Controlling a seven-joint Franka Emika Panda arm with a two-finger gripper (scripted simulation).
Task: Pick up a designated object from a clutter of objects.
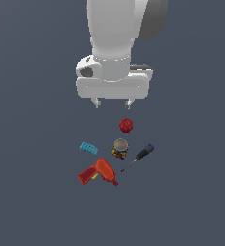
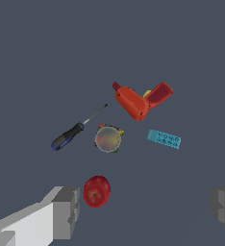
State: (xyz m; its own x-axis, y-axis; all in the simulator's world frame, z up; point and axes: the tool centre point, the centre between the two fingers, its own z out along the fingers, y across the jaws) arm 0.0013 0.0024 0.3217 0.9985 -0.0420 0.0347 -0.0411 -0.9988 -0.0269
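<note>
The gripper [image 1: 113, 103] hangs above the surface with its jaws spread wide and nothing between them; both fingertips show in the wrist view with a broad gap between, the red fruit showing on the floor there.

Largest of the clutter is the red drill [image 1: 98, 173], lying on its side. It is the thing farthest from the gripper, beyond the jar as the exterior view shows it, with its chuck pointing toward the exterior view's right.

The screwdriver [image 1: 139, 156] lies slantwise past the gripper and off to the exterior view's right, dark blue-black handle nearer the gripper, thin shaft pointing away toward the drill.

The teal ridged block [image 1: 88, 148] lies flat off to the exterior view's left, about as far from the gripper as the jar.

The red fruit [image 1: 126, 125] is the nearest thing to the gripper, just below the fingertips in the exterior view, between the gripper and the jar.

The jar [image 1: 120, 148] stands upright, greyish-tan lid up, multicoloured body beneath, just beyond the fruit, apart from it, with block and screwdriver flanking it.
</note>
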